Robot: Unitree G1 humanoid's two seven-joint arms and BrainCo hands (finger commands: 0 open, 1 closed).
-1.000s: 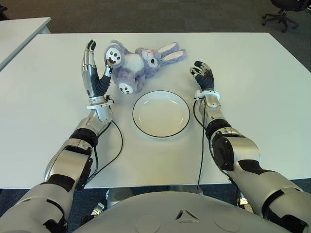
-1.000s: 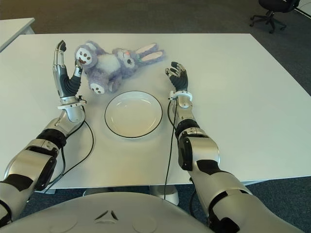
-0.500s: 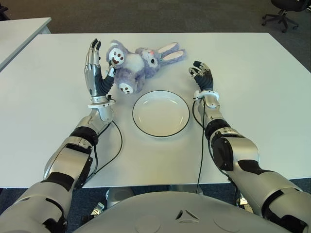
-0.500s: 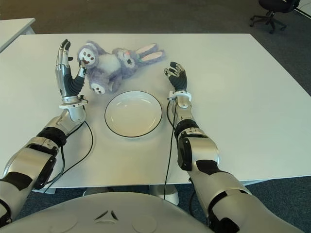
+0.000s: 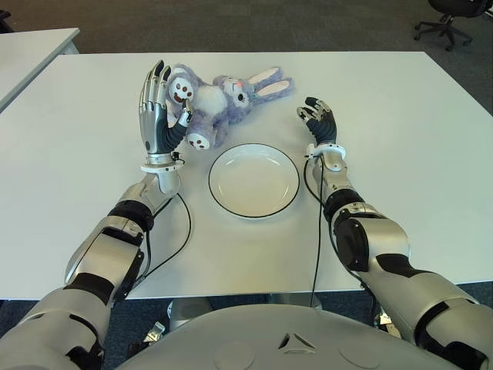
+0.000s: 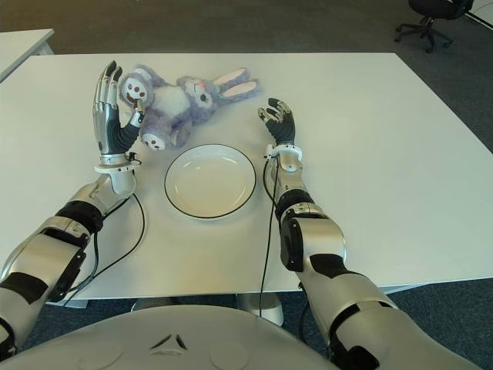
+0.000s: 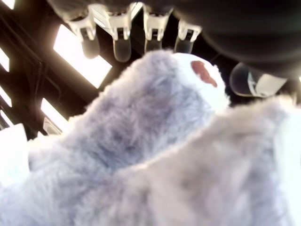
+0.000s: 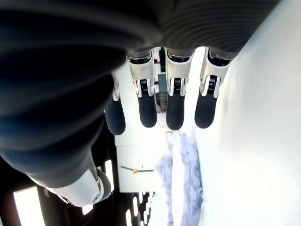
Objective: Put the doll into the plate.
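The doll [image 5: 219,104], a purple plush bunny with pink-lined ears, lies on the white table just behind and left of the plate. The plate [image 5: 254,181] is white with a dark rim and holds nothing. My left hand [image 5: 163,104] stands upright against the doll's raised foot, fingers straight and spread, thumb touching the foot. In the left wrist view the doll [image 7: 155,155] fills the palm side, with the fingers [image 7: 122,47] extended past it. My right hand [image 5: 317,119] shows to the right of the plate, fingers relaxed and holding nothing.
Black cables [image 5: 185,223] run from both wrists across the table toward me. A second white table [image 5: 31,46] stands at the far left. An office chair [image 5: 454,15] is on the carpet at the back right.
My left hand has moved slightly right, still against the doll's foot, and its fingers now stand more spread beside it. The right hand has barely shifted.
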